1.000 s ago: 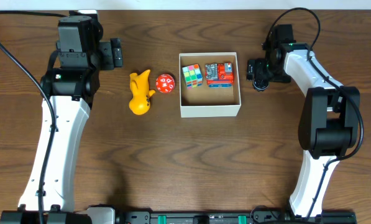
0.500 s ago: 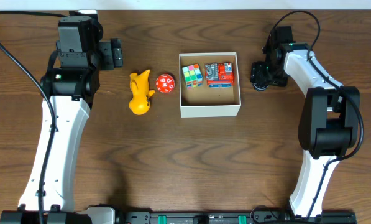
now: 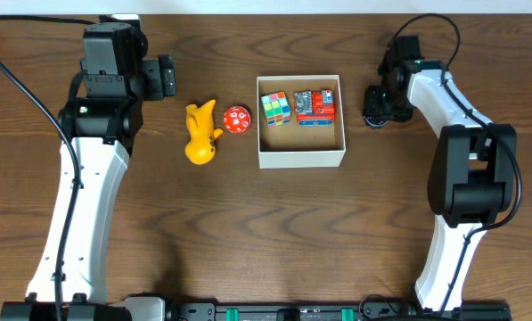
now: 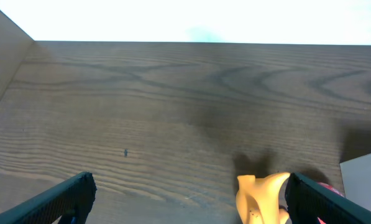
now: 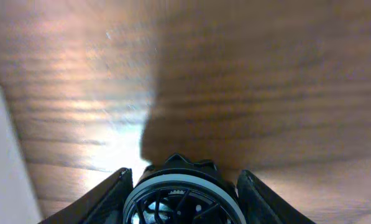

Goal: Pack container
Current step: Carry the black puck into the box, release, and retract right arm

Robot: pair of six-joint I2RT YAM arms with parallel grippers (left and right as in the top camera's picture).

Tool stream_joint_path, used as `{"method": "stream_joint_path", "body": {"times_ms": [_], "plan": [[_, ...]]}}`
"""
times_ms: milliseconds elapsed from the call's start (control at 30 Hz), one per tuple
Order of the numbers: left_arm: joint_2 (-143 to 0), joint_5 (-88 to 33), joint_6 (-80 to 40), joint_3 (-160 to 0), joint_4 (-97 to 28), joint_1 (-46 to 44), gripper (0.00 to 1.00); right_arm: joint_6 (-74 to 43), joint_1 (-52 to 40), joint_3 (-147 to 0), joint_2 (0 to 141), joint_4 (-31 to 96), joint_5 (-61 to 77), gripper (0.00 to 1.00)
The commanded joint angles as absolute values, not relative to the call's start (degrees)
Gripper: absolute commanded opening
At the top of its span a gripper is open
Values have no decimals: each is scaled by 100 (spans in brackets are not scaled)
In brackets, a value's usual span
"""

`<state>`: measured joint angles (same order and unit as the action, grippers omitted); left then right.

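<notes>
No lettering, number or brand is legible in any view: white marks on the red ball (image 3: 237, 120) just left of the container (image 3: 301, 159), the printed faces of the red-and-grey toy (image 3: 315, 106) inside it, and the black wheel (image 5: 180, 202) gripped by the right claw (image 5: 184, 182) all defy reading.

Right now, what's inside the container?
Inside the container, a multicoloured puzzle cube and a red toy sit side by side against the far wall; the remaining floor is bare. Anything beneath those two is covered.

left arm (image 3: 77, 192): white links, black joints | right arm (image 3: 446, 100): same | cables (image 3: 20, 83): black | fingers (image 4: 54, 199): black
</notes>
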<state>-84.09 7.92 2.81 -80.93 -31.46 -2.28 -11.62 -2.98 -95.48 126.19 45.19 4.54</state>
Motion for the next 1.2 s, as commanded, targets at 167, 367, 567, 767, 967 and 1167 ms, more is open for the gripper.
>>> {"method": "stream_joint_path", "body": {"times_ms": [167,367,567,767,967,1167], "plan": [[-8377,858,211,-8200,-3124,-200,98,-1194,-386,-11069,12623,4814,1022,55],[-8377,858,211,-8200,-3124,-200,98,-954,-738,-11780,12623,5135,1555,55],[-8377,858,211,-8200,-3124,-200,98,-298,-1304,-12158,12623,5575,1699,56],[-8377,858,211,-8200,-3124,-200,98,519,-1800,-12234,12621,6222,1699,61],[-8377,858,211,-8200,-3124,-200,98,1144,-2021,-12234,12621,7015,1695,63],[-8377,858,211,-8200,-3124,-200,98,1140,-2027,-12234,12621,7179,1693,63]]}}
